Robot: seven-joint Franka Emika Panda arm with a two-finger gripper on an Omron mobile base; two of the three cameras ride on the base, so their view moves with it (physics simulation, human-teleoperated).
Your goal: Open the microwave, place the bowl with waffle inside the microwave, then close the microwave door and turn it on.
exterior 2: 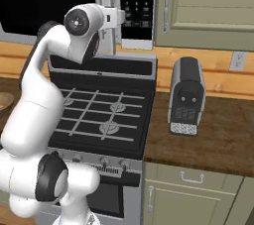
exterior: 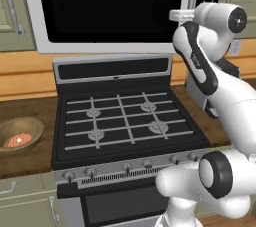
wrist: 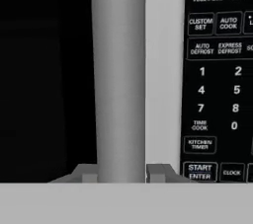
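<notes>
**Handle gripped, door not yet swung**

Fingers [wrist: 120, 173] closed around the vertical handle [wrist: 118, 70] of the microwave door [exterior: 107, 6], low on the bar, door shut. Pull along the hinge arc, not straight back, keeping the grip square so the bar does not slip. Bowl [exterior: 19, 133] with waffle [exterior: 19, 140] waits at the worktop's left edge, beside the stove [exterior: 125, 121]. Button panel [wrist: 220, 85] sits just right of the handle.

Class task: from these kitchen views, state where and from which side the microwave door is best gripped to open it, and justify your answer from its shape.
Grip the vertical silver handle at the right edge of the microwave door, coming straight from the front. It is a narrow upright bar beside the button panel, so fingers fit either side; the gripper is shut on it this way.
</notes>
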